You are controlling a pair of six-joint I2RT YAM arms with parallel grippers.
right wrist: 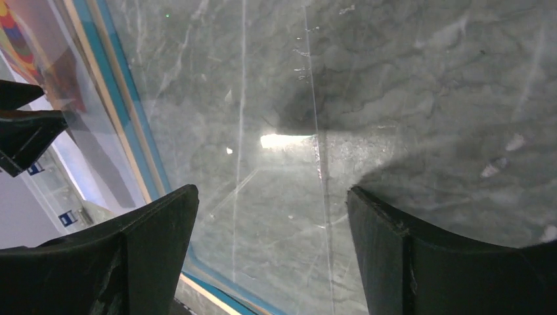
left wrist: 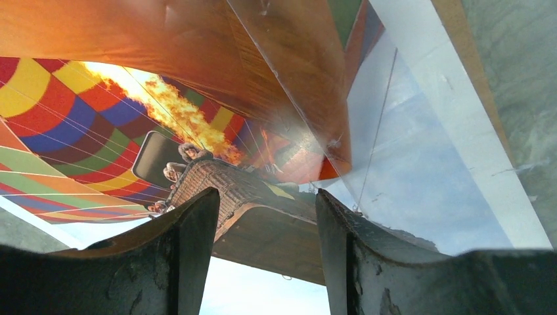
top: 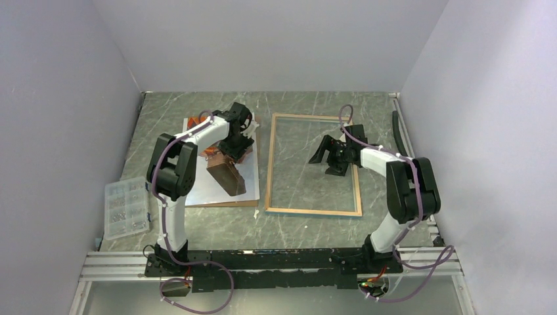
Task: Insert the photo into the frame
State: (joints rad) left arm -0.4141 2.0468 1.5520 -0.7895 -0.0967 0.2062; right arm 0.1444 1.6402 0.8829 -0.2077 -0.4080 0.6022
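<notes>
1. Hovering close over the photo [left wrist: 98,118], the left gripper [left wrist: 266,203] has its jaws apart with nothing between them. Whether the tips touch the print cannot be told.
2. The photo lies face up on the brown backing panel [left wrist: 463,46], just left of the frame [top: 314,211] and not yet inside it.
3. The right gripper [right wrist: 272,197] hangs over the glass pane [right wrist: 394,79], jaws spread wide and empty. The frame lies flat on the table [top: 217,226] with its wood back edges up.
4. Risk 1: the glossy print lies flat, so the fingers have no raised edge to catch. Closing straight down would likely scuff or buckle the paper, or just skid it across the panel.
5. Risk 2: the print's edges run close to the panel's edges. A pinch at the border could take both, and the panel would ride along.
6. Risk 3: a large thin sheet held at 1 spot will probably droop. Its leading edge could snag on the near wood rail and fold instead of dropping onto the glass.
7. Risk 4: the frame looks loose on the table. A push from the right fingers, or from the arriving sheet, could turn it, and the print would then sit askew across a rail.
</notes>
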